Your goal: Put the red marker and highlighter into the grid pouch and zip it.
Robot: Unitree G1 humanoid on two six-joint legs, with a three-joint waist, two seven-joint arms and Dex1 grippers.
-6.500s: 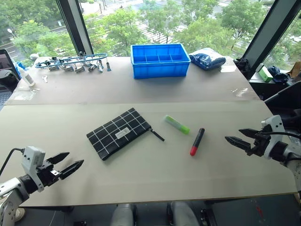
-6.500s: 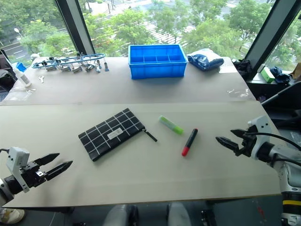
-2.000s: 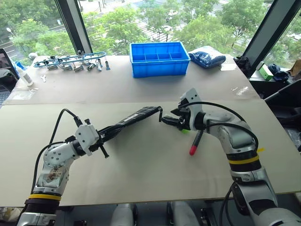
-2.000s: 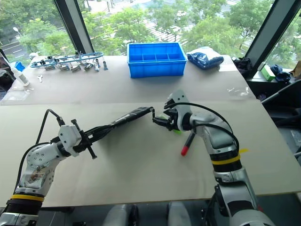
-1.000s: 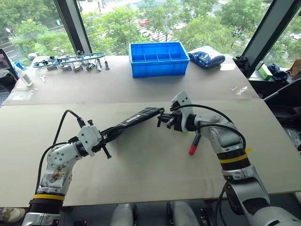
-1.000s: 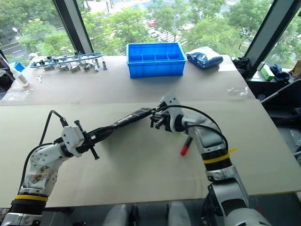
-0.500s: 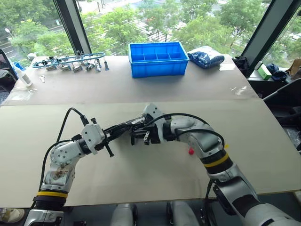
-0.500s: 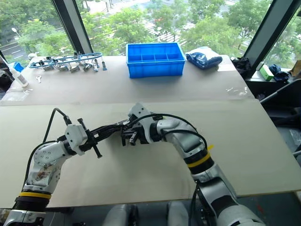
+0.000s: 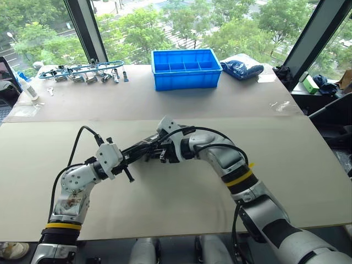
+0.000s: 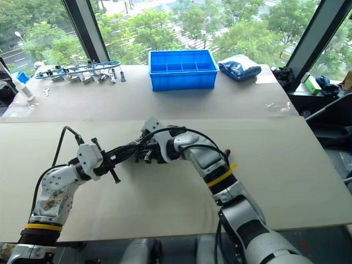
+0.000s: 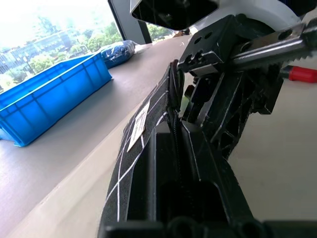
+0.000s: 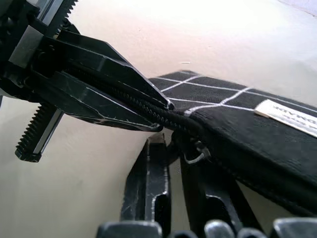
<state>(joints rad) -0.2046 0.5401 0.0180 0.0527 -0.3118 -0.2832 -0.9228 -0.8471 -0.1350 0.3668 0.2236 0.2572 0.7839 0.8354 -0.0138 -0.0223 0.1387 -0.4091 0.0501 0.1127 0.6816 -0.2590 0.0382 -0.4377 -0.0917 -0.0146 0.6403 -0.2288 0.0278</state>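
While the head views take in both arms meeting over the middle of the worktop (image 9: 308,181), the wrist views give the detail of the grips. The left claw (image 9: 130,158) is clamped shut on one end of the grid pouch (image 11: 143,124), holding it lifted on edge with its zipper side up; in the left wrist view the pouch runs straight out from between that claw's fingers (image 11: 213,163), and its small white label (image 11: 138,126) faces the side toward the blue bin (image 11: 49,99). The right claw (image 9: 159,155) sits at the pouch just ahead of the left claw's tips. The right wrist view shows its two fingers (image 12: 148,183) a little apart, on either side of the small zipper pull (image 12: 194,151) that hangs under the zipper line; whether they actually pinch the pull cannot be told.

The left wrist view picks up the red marker (image 11: 302,74), whose red cap end lies on the worktop beyond the right claw, on the side away from the blue bin. A sliver of green, probably the highlighter (image 11: 184,101), peeks out between the pouch and the right claw's body in that same view. From the head, the right forearm covers most of that patch of worktop.
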